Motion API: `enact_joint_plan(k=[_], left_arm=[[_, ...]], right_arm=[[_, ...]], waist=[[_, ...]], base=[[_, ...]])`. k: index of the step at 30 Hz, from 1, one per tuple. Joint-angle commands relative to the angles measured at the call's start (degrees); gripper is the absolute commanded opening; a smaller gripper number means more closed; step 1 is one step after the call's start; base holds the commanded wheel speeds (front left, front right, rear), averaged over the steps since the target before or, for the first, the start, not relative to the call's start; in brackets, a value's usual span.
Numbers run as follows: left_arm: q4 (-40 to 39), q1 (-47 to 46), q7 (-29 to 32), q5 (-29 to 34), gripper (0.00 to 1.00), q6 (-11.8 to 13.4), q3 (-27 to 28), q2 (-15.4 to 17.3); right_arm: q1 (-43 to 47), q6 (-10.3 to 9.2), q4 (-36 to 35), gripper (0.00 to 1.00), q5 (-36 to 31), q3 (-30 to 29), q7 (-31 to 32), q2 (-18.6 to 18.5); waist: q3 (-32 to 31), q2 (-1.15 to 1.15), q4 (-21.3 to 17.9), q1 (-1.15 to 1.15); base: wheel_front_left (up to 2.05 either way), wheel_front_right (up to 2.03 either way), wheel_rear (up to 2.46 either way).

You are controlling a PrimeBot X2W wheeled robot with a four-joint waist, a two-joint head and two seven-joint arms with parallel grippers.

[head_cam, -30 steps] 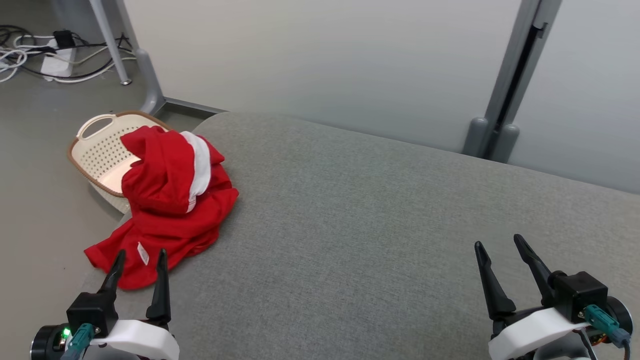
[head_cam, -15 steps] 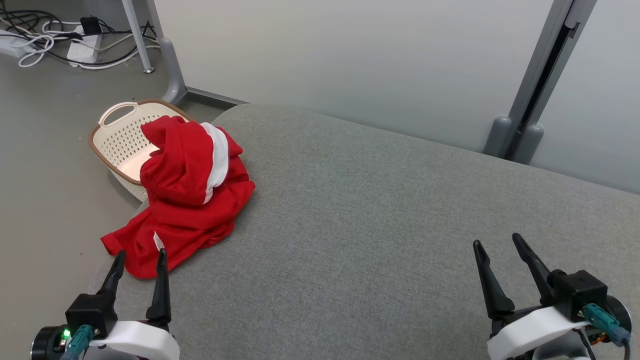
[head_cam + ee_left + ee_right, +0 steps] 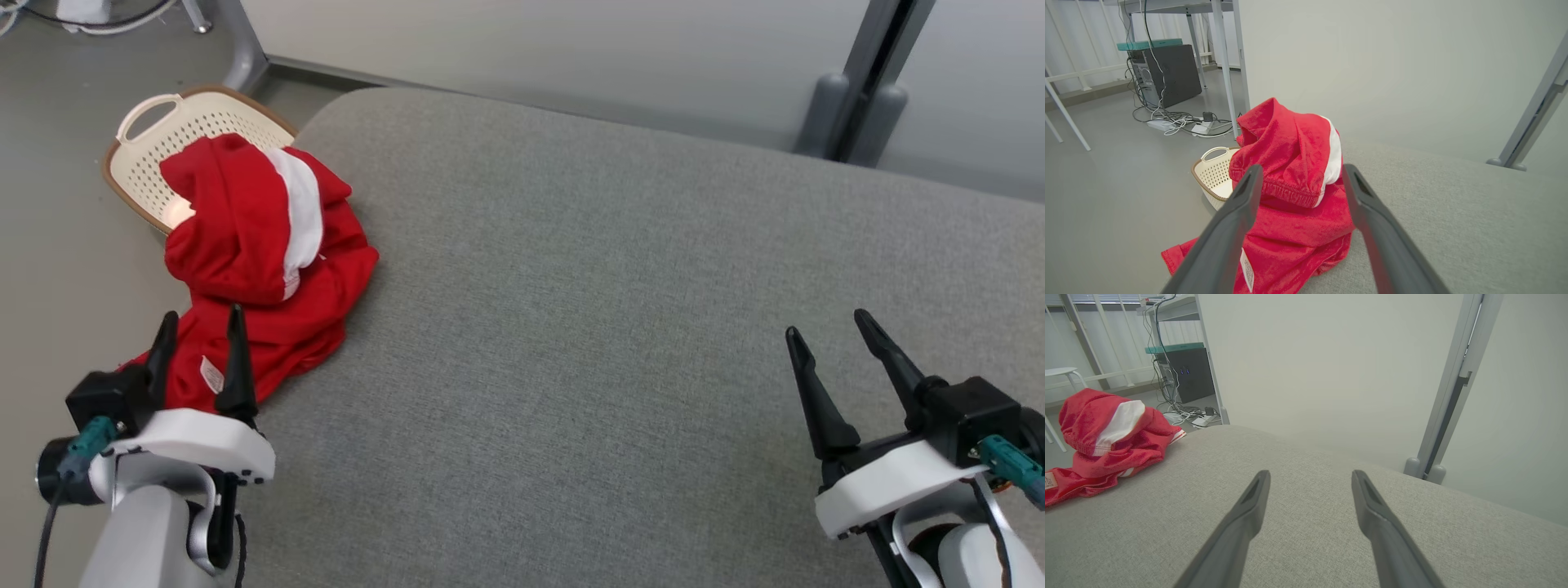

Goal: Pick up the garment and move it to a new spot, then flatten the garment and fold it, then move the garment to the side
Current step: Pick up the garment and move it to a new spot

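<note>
A broad grey upholstered surface [image 3: 612, 286] takes up most of the head view. The camera has tipped downward since a second ago, so the pale wall [image 3: 531, 41] behind now shows as a narrower strip. The things themselves lie as before. A crumpled red garment [image 3: 245, 237] with a white band sits heaped at the surface's left edge, and a cream perforated basket [image 3: 147, 106] stands on the floor just behind it. The left gripper [image 3: 203, 312], fingers spread wide and holding nothing, has come forward. Its tips were earlier at the garment's near hem and now overlap the red cloth, with a small white label [image 3: 211, 376] between them. The right gripper [image 3: 825, 322] is likewise spread and empty. It hovers over bare grey fabric, well apart from the garment.
</note>
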Motion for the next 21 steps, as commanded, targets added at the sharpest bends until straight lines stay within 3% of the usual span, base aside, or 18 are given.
enact_joint_plan(k=[1, 7, 10, 18, 20, 21], left_arm=[[2.3, -2.4, 0.0, -0.5, 1.00, -0.5, 0.6, 0.6], [13.5, -10.8, 0.0, -1.7, 1.00, -2.0, 1.4, 2.4], [23.0, -16.5, 0.0, -2.8, 1.00, -3.0, 2.4, 4.5], [31.1, -22.1, 0.0, -3.4, 1.00, -3.9, 3.9, 7.5], [30.8, -22.8, 0.0, -2.8, 0.00, -3.8, 4.1, 8.5], [30.5, -22.7, 0.0, -2.6, 0.00, -3.6, 4.3, 8.8]], right_arm=[[-1.2, -0.02, -0.8, 1.00, 0.1, -0.1, 0.4, -0.8], [-3.7, -0.02, -2.4, 1.00, -0.1, -0.2, 1.5, -2.7], [-5.1, -0.02, -3.1, 1.00, 0.2, 0.0, 1.8, -3.6], [-5.7, -0.02, -3.0, 1.00, 0.4, -0.5, 1.8, -4.1], [-5.5, -0.02, -2.9, 1.00, 0.4, -0.8, 1.7, -4.1], [-5.4, -0.02, -2.7, 1.00, 0.4, -0.9, 1.6, -3.9]], waist=[[4.8, 0.00, -2.2, 0.00], [9.7, 0.00, -4.1, 0.00], [12.2, 0.00, -5.3, 0.00], [13.6, 0.00, -6.1, 0.00], [13.4, 0.00, -6.0, 0.00], [13.1, 0.00, -5.9, 0.00]], base=[[0.00, 0.00, 0.00], [0.00, 0.00, 0.00], [0.00, 0.00, 0.00], [0.00, 0.00, 0.00], [0.00, 0.00, 0.00], [0.00, 0.00, 0.00]])
